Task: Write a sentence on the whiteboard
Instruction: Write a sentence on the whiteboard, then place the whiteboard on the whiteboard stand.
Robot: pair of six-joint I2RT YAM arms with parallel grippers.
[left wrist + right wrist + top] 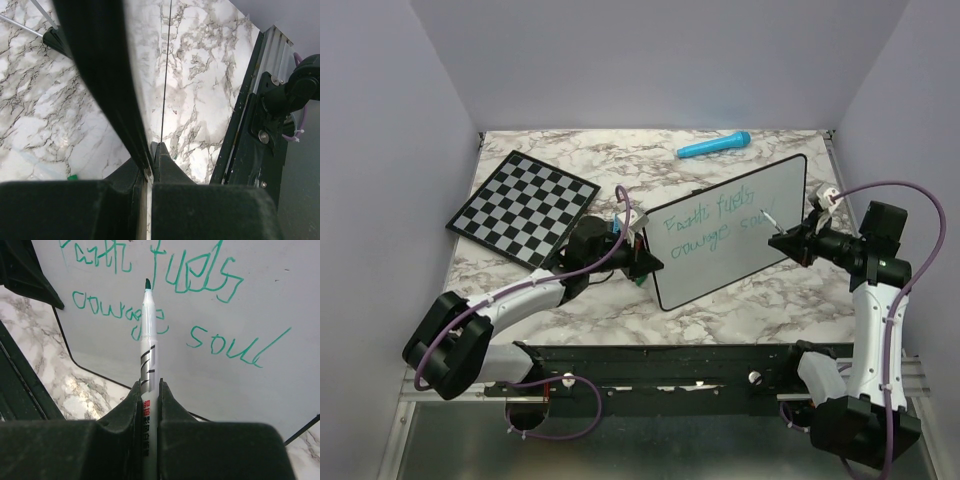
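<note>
While the sentence [200, 282] already fills two lines on the whiteboard [720, 272], seemingly complete, the right tool [148, 390] clenches the marker [149, 340] and the left tool [151, 150] clamps the whiteboard's edge.

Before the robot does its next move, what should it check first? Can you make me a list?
1. The marker sits in the right gripper: ok, shut on its barrel.
2. The marker tip is uncapped: ok, green nib bare.
3. The left gripper clamps the whiteboard: ok, shut on its black frame.
4. Tip touching the board: cannot tell.
5. The sentence is on the board: ok, two green lines show.
</note>
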